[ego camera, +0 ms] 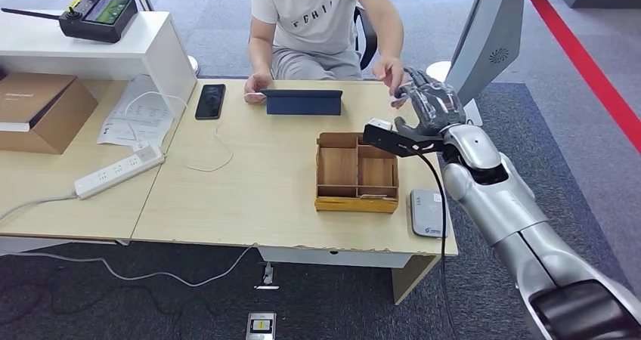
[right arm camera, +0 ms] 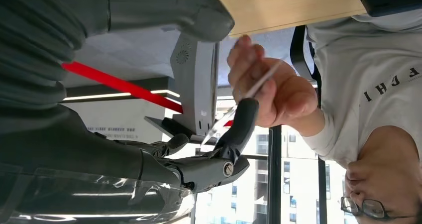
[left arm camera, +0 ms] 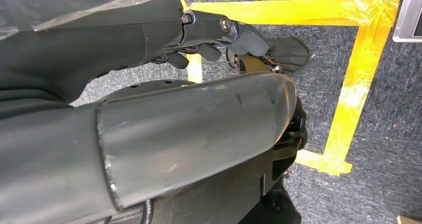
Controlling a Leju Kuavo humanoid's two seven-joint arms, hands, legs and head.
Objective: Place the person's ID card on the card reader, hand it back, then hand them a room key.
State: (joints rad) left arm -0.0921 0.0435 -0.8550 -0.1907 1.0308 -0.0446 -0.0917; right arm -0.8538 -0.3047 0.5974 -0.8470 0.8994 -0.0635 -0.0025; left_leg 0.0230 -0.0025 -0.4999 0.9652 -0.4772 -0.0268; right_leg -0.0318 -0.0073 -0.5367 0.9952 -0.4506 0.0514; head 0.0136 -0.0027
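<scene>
Light wood desk [ego camera: 249, 196]: black phone [ego camera: 210, 100] face up near the far edge, dark blue tablet [ego camera: 303, 102] propped just beside it. Wooden compartment organiser [ego camera: 357, 172] toward the near right corner. White power strip [ego camera: 119, 171] beside the seam on the left desk, white cable [ego camera: 202, 162] looping off it. Papers [ego camera: 136, 117] and cardboard box [ego camera: 36, 109] on the left desk. Black remote controller [ego camera: 98, 13] with antennas on the white shelf [ego camera: 91, 49]. Red floor stripe [ego camera: 586, 60] at right. Yellow tape [left arm camera: 356, 79] on grey carpet, left wrist view.
</scene>
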